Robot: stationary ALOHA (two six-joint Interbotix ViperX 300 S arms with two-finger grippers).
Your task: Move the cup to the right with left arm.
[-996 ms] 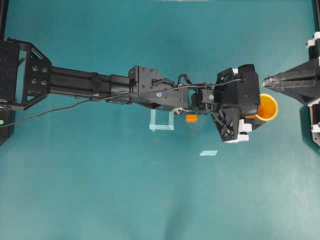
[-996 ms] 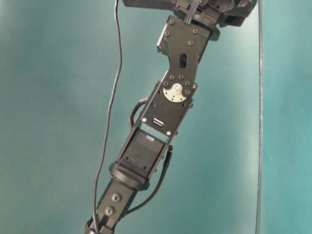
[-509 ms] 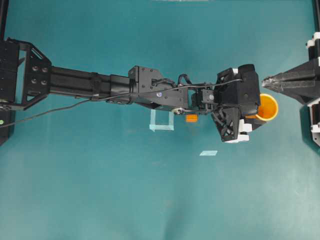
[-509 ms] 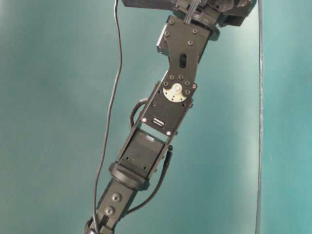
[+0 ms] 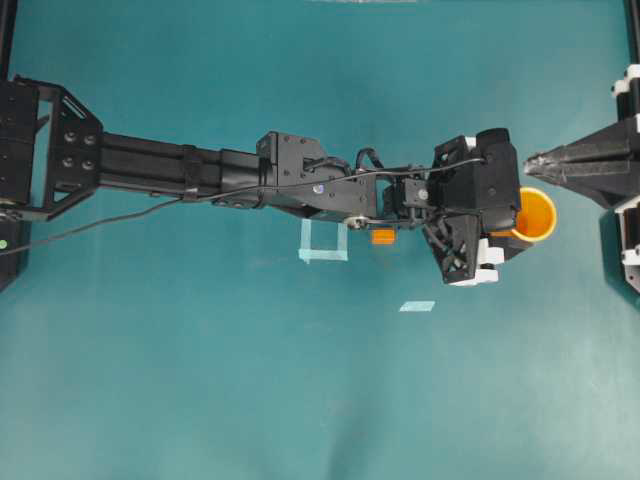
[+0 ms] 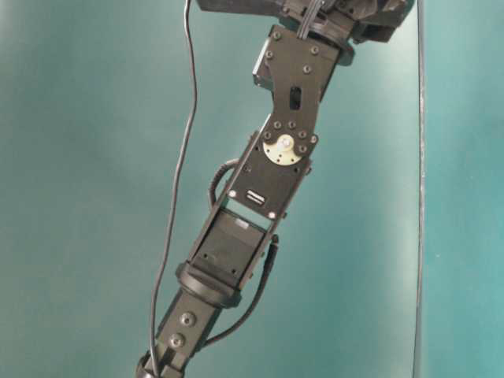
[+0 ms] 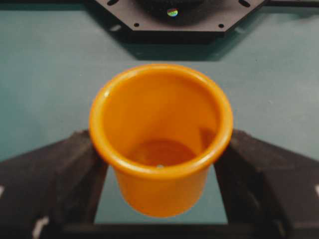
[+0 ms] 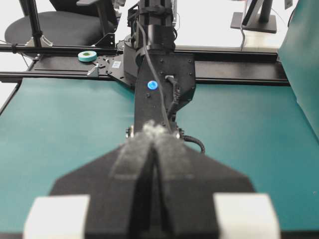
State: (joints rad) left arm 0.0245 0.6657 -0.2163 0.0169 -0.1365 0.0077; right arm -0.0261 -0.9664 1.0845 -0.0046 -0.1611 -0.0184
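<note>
While the left arm [image 5: 250,175] lies stretched across the teal table [image 5: 200,380], nothing differs from a second ago: arm, cup and tape marks all sit exactly where they were. The left gripper [image 7: 159,199] has its black fingers [image 7: 60,174] spread wide against both sides of the upright orange cup [image 7: 160,144], gripping it at the table's right end, just before the right gripper [image 5: 535,160]. That right gripper's fingers [image 8: 154,164] are pressed together, holding nothing, and a small orange cube [image 5: 383,237] lies beside the left arm.
</note>
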